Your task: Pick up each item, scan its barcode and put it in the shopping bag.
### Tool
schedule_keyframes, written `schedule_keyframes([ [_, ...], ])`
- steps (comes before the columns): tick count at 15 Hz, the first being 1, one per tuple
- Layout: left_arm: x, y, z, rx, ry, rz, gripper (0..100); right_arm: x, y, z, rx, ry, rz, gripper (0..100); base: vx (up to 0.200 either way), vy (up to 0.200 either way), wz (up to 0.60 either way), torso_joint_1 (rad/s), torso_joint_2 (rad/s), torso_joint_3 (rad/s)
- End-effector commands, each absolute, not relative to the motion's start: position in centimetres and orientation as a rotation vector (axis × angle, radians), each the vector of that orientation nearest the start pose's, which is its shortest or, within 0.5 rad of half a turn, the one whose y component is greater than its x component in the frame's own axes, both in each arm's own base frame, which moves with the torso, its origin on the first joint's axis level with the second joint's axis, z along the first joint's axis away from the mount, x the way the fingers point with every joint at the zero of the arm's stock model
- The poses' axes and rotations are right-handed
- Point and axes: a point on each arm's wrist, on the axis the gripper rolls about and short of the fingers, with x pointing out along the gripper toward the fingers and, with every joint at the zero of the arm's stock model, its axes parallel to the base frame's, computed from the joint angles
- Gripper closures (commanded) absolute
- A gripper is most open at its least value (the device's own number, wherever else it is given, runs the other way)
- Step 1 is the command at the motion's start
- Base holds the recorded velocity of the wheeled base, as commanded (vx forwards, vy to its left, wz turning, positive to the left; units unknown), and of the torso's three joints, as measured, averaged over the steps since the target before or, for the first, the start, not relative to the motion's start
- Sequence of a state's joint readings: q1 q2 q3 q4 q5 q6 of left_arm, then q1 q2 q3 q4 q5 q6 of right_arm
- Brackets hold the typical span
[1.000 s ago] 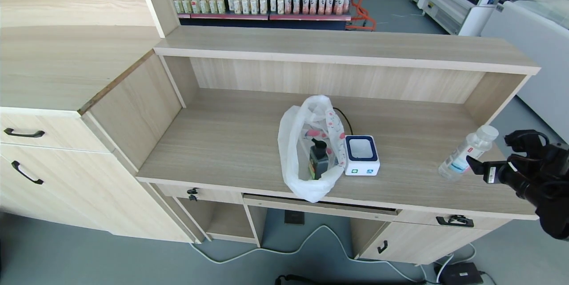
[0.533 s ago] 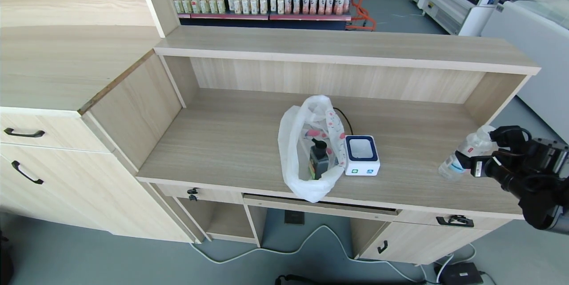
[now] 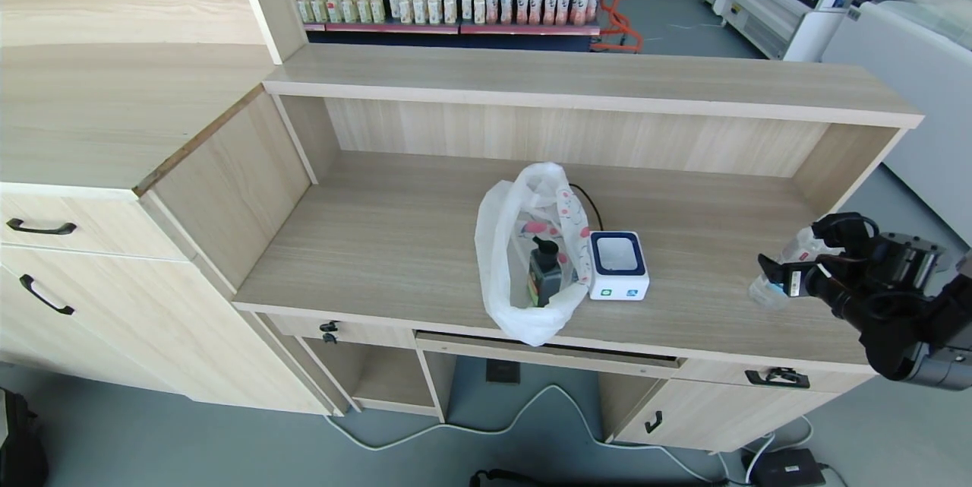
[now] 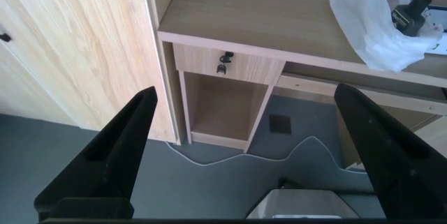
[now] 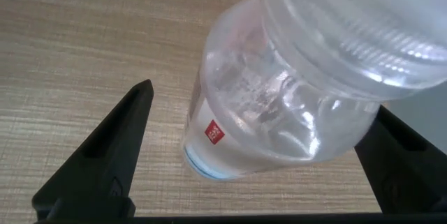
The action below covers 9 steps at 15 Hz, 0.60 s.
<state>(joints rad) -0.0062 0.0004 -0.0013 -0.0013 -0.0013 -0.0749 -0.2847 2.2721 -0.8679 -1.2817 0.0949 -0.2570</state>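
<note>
A clear plastic bottle [image 3: 765, 288] with a white cap stands near the right end of the wooden counter [image 3: 395, 244]. My right gripper [image 3: 793, 255] is open around it, one finger on each side. In the right wrist view the bottle [image 5: 279, 105] sits between the spread fingers [image 5: 105, 161], with a gap on the left side only. A white shopping bag [image 3: 501, 244] stands at mid-counter with a dark pump bottle [image 3: 544, 274] inside. The white scanner [image 3: 617, 265] sits just right of the bag. My left gripper [image 4: 244, 154] hangs open above counter height, over the floor.
The counter has a raised back shelf [image 3: 577, 84] and a side wall [image 3: 850, 168] close to the bottle. Drawers with dark handles [image 3: 774, 377] lie under the front edge. A cable [image 3: 531, 411] runs across the floor. A taller cabinet [image 3: 114, 130] stands on the left.
My right gripper has moved left along the counter onto the bottle, and its fingers now straddle it. The bag, scanner and pump bottle have not moved.
</note>
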Motion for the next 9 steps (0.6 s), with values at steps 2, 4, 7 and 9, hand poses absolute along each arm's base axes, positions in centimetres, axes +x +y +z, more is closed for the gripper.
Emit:
schedule_keyframes([
  [2,-2.3,0.0,7.6,-0.075,-0.003,-0.008,0,39.3,-11.0,5.5,-0.234,0.133,-0.169,0,0.000,0.000,0.00,0.000,0.00,0.000],
  [4,-2.3,0.0,7.6,-0.075,-0.003,-0.008,0,39.8,-11.2,5.6,-0.229,0.130,-0.169,0,0.000,0.000,0.00,0.000,0.00,0.000],
  [7,-2.3,0.0,7.6,-0.075,-0.003,-0.008,0,40.3,-11.3,5.4,-0.219,0.130,-0.168,0,0.000,0.000,0.00,0.000,0.00,0.000],
  [9,-2.3,0.0,7.6,-0.075,-0.001,-0.008,0,40.5,-11.2,5.1,-0.217,0.132,-0.160,0,0.000,0.000,0.00,0.000,0.00,0.000],
])
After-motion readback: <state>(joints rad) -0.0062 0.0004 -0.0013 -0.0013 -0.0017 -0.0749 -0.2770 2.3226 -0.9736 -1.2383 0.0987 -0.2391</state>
